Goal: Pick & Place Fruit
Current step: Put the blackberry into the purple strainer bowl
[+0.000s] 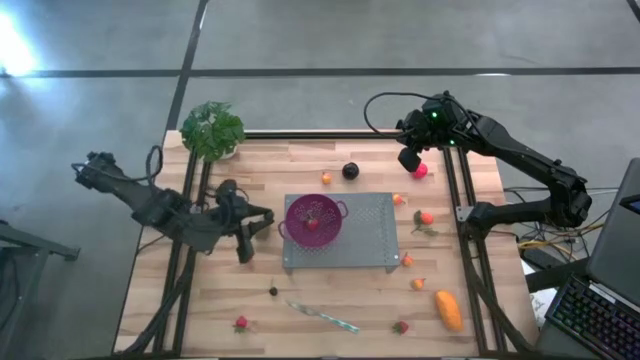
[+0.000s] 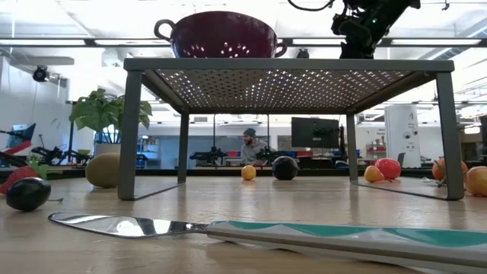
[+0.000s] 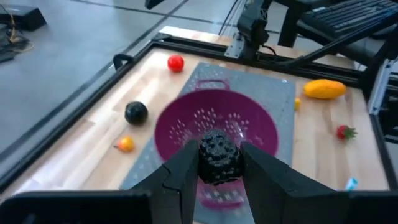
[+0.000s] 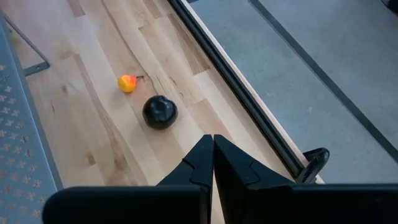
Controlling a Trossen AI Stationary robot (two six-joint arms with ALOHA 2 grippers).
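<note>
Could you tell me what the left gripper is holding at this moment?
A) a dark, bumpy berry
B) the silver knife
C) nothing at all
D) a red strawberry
A: in the left wrist view the left gripper has its fingers closed on a dark, bumpy berry, held in front of the purple colander.

Bright overall. Hard glare at the high view's left edge, on the floor (image 1: pixel 15 50). Low view is backlit – ceiling lights and far windows blown out, rack (image 2: pixel 289 68) legs dark against them. Knife (image 2: pixel 228 228) up close is soft and blurred w/ a shine on the blade; room behind is sharper. Shadows on the table (image 1: pixel 350 300) faint and short. Wrist views: near fingers (image 3: pixel 180 180) out of focus, edges slightly bent.
</note>
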